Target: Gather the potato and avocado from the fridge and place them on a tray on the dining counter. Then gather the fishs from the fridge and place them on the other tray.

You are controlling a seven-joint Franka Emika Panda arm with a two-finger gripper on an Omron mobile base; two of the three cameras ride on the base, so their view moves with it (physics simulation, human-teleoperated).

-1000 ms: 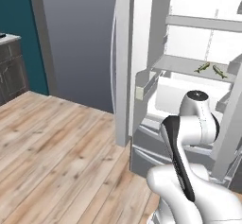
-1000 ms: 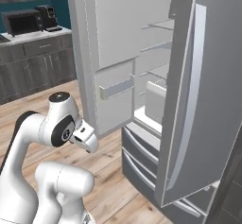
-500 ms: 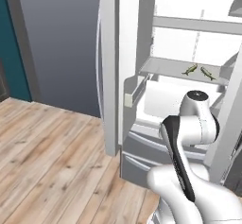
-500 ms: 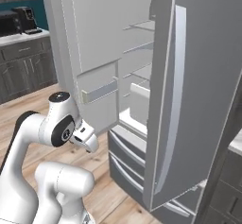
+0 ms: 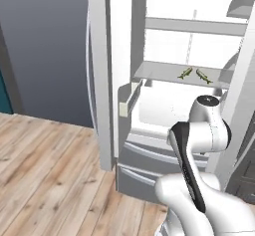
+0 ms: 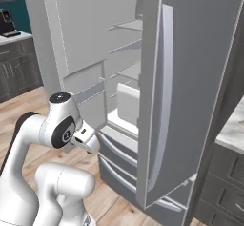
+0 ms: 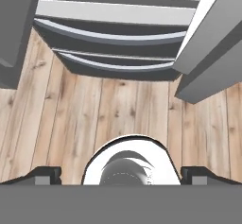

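The fridge (image 5: 104,80) stands with both doors swung wide, white shelves showing inside. Two slender grey-green fishs (image 5: 185,73) (image 5: 203,76) lie side by side on a middle shelf. In the hand view my gripper (image 7: 121,175) is open, its fingertips (image 7: 45,173) far apart with nothing between them; it points down at the wood floor in front of the fridge's lower drawers (image 7: 113,34). The folded arm keeps the hand low and short of the fridge. The right door (image 6: 190,77) stands close on the right. Potato, avocado and both trays are out of view.
An edge of the marbled dining counter (image 6: 232,129) over dark cabinets sits behind the right door. Dark cabinets with a coffee machine (image 6: 5,22) stand far left. Wood floor (image 5: 45,180) stretches left of the fridge. The open left door (image 5: 64,56) bounds that side.
The whole picture has shifted: the base has turned right toward the fridge, which now sits further left in view. The arm keeps its folded pose and the gripper stays open.
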